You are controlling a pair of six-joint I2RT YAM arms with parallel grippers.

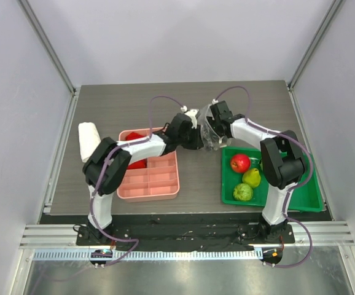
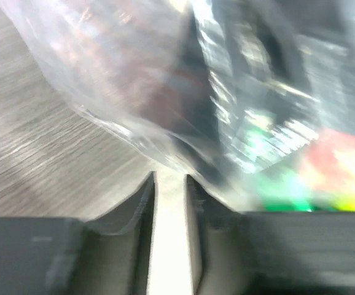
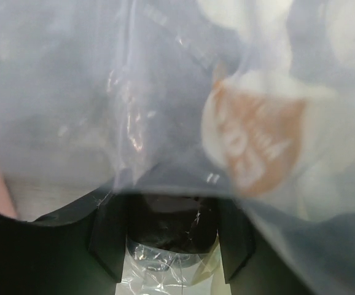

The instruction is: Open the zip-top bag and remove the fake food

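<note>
Zip-top bag held just left of green tray.
Right end effector clenches it; left end effector not gripping it; fake food inside tray.

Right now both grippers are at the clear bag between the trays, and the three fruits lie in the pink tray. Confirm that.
Wrong on the tray. The top external view shows the fake food lying in the green tray, not the pink tray. The left gripper and right gripper are indeed at the zip-top bag between the trays.
</note>
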